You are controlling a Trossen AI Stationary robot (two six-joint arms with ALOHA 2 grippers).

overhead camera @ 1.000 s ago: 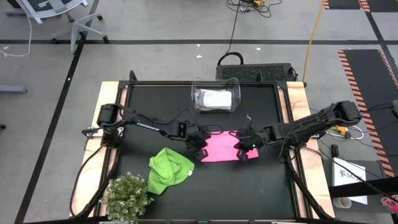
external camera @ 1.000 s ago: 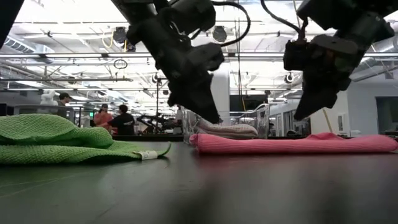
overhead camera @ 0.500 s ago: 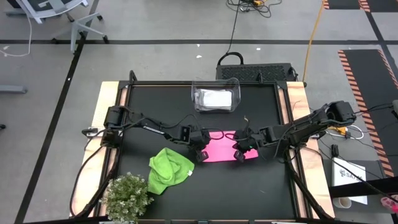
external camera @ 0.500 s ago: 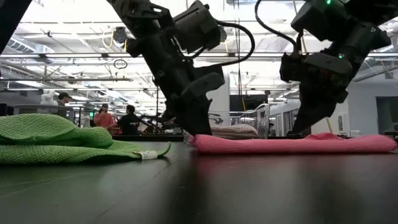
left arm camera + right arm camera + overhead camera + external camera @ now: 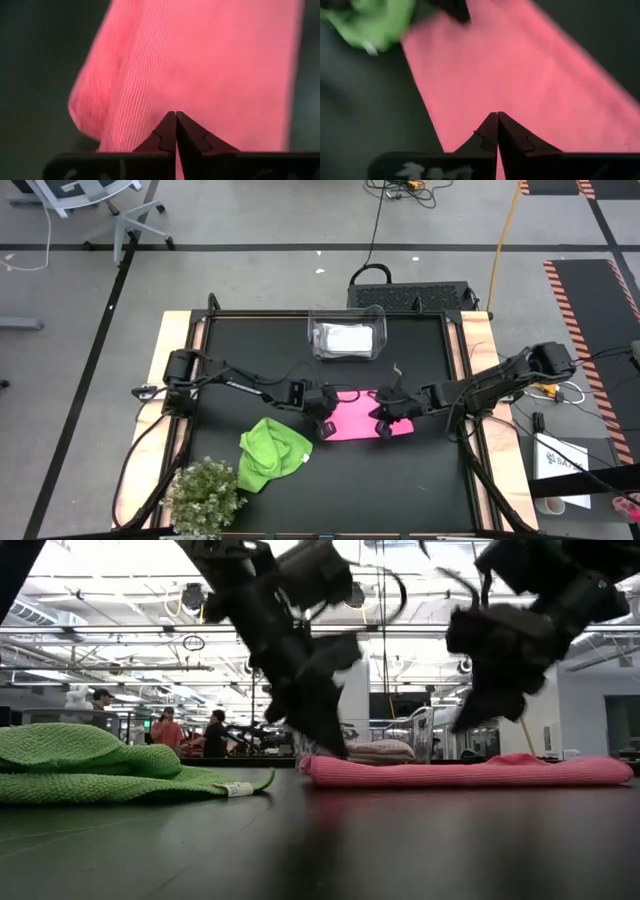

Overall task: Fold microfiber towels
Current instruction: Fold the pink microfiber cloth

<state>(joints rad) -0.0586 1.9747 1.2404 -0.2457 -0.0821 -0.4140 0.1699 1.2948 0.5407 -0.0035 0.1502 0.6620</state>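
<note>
The pink towel point(image 5: 352, 416) lies folded flat in the middle of the table, a long low strip in the low view point(image 5: 470, 772). My left gripper point(image 5: 322, 421) is shut, its tips point(image 5: 337, 750) at the towel's left end point(image 5: 200, 65). My right gripper point(image 5: 386, 426) is shut too and hangs a little above the towel's right half point(image 5: 462, 726), with pink cloth right before its tips point(image 5: 497, 115). The green towel point(image 5: 271, 456) lies crumpled on the table toward the near left. White towels rest inside the clear bin point(image 5: 347, 338). My left gripper has its shut fingertips point(image 5: 175, 114) slanting down at the pink towel's left end point(image 5: 322, 766). Whether they touch the cloth, I cannot tell. The towel lies flat on the table.
A small bushy plant point(image 5: 205, 495) stands at the table's near left corner, beside the green towel point(image 5: 90, 765). The clear bin point(image 5: 375, 748) stands at the far edge behind the pink towel. People show in the room beyond the table.
My left gripper has sunk toward the pink towel's left end. My right gripper dipped down onto the towel and now stands a little above it again. The towel has stayed flat where it was.
</note>
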